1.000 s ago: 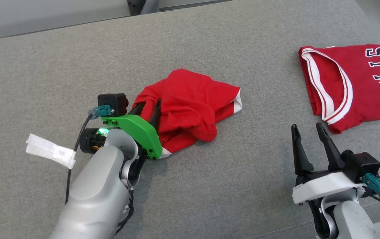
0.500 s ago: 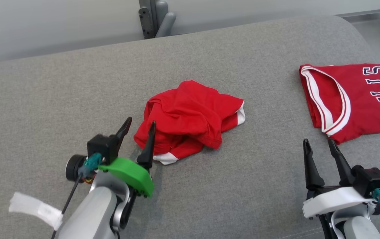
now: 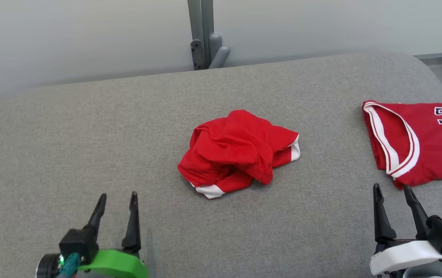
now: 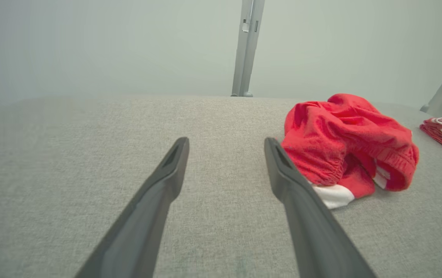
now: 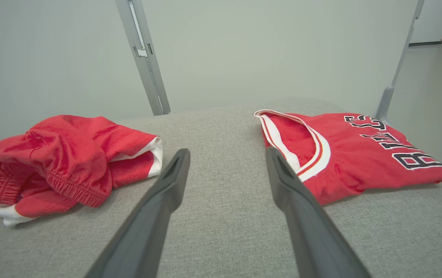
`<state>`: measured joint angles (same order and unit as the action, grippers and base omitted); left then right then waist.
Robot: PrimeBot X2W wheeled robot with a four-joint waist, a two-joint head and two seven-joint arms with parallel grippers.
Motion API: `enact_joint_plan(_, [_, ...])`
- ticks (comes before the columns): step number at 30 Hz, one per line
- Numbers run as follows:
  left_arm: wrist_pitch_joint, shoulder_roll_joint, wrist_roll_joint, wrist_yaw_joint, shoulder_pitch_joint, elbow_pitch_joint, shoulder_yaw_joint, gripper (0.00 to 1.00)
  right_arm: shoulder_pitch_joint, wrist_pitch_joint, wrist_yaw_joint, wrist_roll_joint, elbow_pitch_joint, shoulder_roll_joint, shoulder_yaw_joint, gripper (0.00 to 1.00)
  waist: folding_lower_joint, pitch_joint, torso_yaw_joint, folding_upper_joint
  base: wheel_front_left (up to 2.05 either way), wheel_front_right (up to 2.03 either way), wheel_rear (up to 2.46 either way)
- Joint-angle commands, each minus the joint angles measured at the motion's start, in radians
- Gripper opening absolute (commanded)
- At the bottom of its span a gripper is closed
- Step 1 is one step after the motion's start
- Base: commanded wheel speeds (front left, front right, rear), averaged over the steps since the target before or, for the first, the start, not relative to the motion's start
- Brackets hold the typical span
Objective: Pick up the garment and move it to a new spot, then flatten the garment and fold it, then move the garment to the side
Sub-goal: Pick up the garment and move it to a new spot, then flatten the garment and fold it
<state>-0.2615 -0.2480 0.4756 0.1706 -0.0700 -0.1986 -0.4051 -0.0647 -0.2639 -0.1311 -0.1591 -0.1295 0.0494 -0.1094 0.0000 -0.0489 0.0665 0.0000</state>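
The garment (image 3: pixel 238 152) is a crumpled pair of red shorts with white trim, lying in a heap on the grey padded table (image 3: pixel 89 139). It appears at the right of the left wrist view (image 4: pixel 344 143) and at the left of the right wrist view (image 5: pixel 58 162). My left gripper (image 3: pixel 116 197) stands open near the front left, well clear of the heap, with nothing between its fingers. My right gripper (image 3: pixel 393 191) is open at the front right, also holding nothing.
A folded red jersey (image 3: pixel 418 139) with white trim and dark lettering lies at the right edge of the table; it also shows in the right wrist view (image 5: pixel 360 154). A grey metal post (image 3: pixel 201 34) stands behind the table's far edge, against a pale wall.
My left gripper opened, let go of the shorts and drew back toward the front left. The head camera tilted up, so the whole scene has shifted down. The shorts lie where they were released.
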Motion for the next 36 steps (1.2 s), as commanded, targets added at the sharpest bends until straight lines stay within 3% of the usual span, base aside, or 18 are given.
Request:
enact_joint_plan(1, [-0.003,0.003,-0.024,-0.003,0.052,0.013,0.038,1.00,-0.019,0.000,0.001,0.012,0.006,0.003,-0.004,1.00,0.0000,0.024,-0.024,0.0000,0.00,0.00,0.00])
enact_joint_plan(9, [-0.003,0.055,-0.098,-0.074,0.162,0.044,0.199,1.00,-0.039,0.000,0.001,0.027,0.014,0.003,-0.011,1.00,0.0000,0.032,-0.064,0.0000,0.00,0.00,0.00])
enact_joint_plan(14, [-0.003,0.090,-0.140,-0.140,0.175,0.027,0.269,1.00,-0.037,0.000,0.001,0.031,0.012,0.003,-0.007,1.00,0.0000,0.027,-0.083,0.0000,0.00,0.00,0.00])
enact_joint_plan(22, [-0.003,0.140,-0.196,-0.198,0.181,-0.002,0.358,1.00,-0.031,0.000,0.001,0.039,0.008,0.003,-0.005,1.00,0.0000,0.029,-0.096,0.0000,0.00,0.00,0.00])
enact_joint_plan(36, [-0.003,0.189,-0.240,-0.261,0.141,-0.015,0.390,1.00,-0.014,0.000,0.001,0.047,0.007,0.003,0.013,1.00,0.0000,0.015,-0.073,0.0000,0.00,0.00,0.00])
